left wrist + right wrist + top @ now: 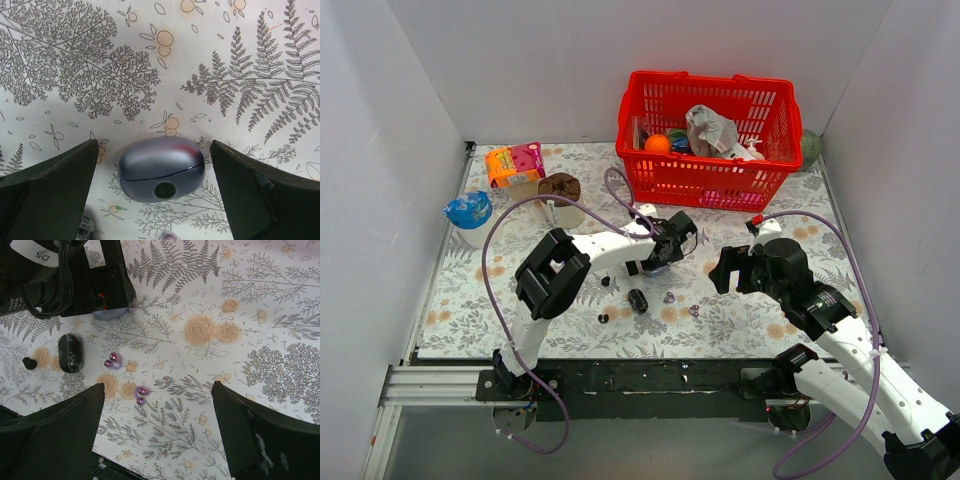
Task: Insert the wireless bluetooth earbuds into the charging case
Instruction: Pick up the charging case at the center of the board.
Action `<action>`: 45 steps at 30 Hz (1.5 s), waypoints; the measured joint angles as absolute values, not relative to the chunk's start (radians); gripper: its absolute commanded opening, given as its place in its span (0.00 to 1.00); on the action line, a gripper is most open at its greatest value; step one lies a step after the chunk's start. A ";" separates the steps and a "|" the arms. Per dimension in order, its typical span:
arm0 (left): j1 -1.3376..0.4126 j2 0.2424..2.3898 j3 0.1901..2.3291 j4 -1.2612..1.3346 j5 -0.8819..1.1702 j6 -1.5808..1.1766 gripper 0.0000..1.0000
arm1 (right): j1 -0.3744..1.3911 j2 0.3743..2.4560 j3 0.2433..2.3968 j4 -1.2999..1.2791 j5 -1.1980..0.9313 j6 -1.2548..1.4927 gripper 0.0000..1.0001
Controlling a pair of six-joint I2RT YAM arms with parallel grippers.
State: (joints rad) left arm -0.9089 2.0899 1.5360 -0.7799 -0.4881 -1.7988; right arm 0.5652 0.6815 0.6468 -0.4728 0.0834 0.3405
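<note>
The charging case (161,169), a lavender-grey pebble with its lid shut, lies on the floral table between the two fingers of my left gripper (154,145). That gripper is open, with a gap on each side of the case. In the top view the left gripper (660,262) hides most of the case. In the right wrist view only an edge of the case (107,315) shows under it. Two purplish earbuds (114,360) (141,392) lie loose on the table, also seen from the top (669,297) (694,310). My right gripper (158,387) is open and empty, above the table right of the buds (725,272).
A stubby black piece (70,352) (637,300) and a small black bit (30,362) lie left of the buds. A red basket (705,185) with items stands at the back. An orange-pink box (515,163), a blue-lidded cup (470,212) and a brown-topped cup (560,186) stand back left.
</note>
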 measured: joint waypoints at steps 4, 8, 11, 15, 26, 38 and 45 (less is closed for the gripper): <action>-0.917 2.077 1.517 -0.780 -0.490 -1.852 0.96 | 0.565 0.680 0.644 -0.473 0.083 0.340 0.95; -0.927 2.073 1.514 -0.793 -0.491 -1.900 0.96 | 0.565 0.674 0.643 -0.473 0.083 0.340 0.96; -0.933 2.077 1.527 -0.817 -0.486 -1.925 0.96 | 0.565 0.669 0.643 -0.473 0.083 0.339 0.96; -0.940 2.119 1.593 -0.894 -0.482 -1.946 0.94 | 0.565 0.668 0.643 -0.473 0.083 0.337 0.96; -0.942 2.153 1.646 -0.963 -0.472 -1.972 0.86 | 0.565 0.661 0.643 -0.473 0.075 0.337 0.96; -0.942 2.152 1.645 -0.968 -0.451 -1.978 0.65 | 0.565 0.633 0.643 -0.478 0.073 0.336 0.96; -0.943 2.123 1.597 -0.926 -0.450 -1.969 0.37 | 0.565 0.627 0.643 -0.490 0.070 0.337 0.96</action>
State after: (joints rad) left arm -0.9428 2.1235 1.5974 -0.9257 -0.4496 -1.9690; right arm 0.5652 0.6270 0.6426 -0.4896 0.0700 0.3367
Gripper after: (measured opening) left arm 0.643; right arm 0.959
